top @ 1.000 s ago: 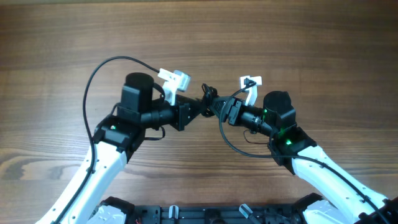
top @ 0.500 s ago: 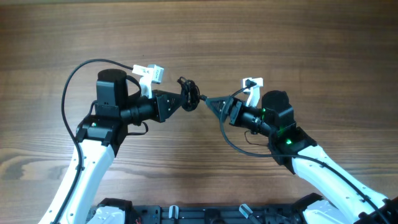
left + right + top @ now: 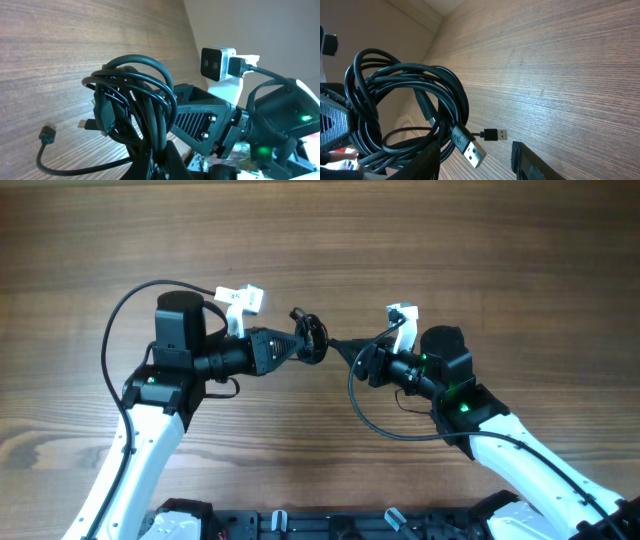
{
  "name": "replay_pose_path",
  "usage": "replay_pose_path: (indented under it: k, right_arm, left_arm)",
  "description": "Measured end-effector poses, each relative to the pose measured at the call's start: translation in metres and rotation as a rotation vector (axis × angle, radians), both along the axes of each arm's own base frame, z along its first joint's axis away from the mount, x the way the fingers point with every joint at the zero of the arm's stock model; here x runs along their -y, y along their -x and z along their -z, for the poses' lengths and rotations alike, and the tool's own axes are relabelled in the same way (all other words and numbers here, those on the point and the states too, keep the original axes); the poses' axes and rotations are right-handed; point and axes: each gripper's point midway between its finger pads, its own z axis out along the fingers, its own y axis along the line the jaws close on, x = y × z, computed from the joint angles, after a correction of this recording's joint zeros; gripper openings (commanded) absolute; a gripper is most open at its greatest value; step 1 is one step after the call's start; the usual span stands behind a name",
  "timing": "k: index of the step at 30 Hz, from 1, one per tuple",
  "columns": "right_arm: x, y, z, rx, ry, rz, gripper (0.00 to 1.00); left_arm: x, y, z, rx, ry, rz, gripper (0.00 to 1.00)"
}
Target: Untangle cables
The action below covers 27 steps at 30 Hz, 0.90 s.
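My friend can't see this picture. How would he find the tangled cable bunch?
Start at the wooden table and look near its middle. There, pinched in the left end effector, is the cable bunch: thin looped cords with silvery plugs, unlike the thicker robot wires.

no readable txt, no labels, no brand marks

blk cables (image 3: 310, 340), silver plugs (image 3: 471, 151), brown woodgrain table (image 3: 450, 240).
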Motion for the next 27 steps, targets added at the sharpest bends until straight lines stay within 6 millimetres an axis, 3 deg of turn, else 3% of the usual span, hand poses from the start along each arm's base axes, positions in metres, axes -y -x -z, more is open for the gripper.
replay_pose_path:
  k: [8,17,22,27]
  right_arm:
    - [-0.008,0.001,-0.016,0.048,-0.050,-0.043,0.43]
    - [-0.013,-0.002,0.007,-0.024,-0.052,-0.053,0.32]
    - [-0.015,-0.006,0.000,0.013,-0.070,-0.056,0.38]
    - [-0.011,-0.009,-0.001,0.013,-0.075,-0.045,0.51]
  left_arm:
    - [0.000,0.000,0.000,-0.138,0.056,-0.065,0.04]
    - [0.004,-0.004,-0.014,-0.158,0.125,-0.073,0.04]
    - [0.004,-0.004,-0.014,-0.171,0.132,-0.074,0.04]
    - [0.003,-0.004,-0.014,-0.170,0.135,-0.074,0.04]
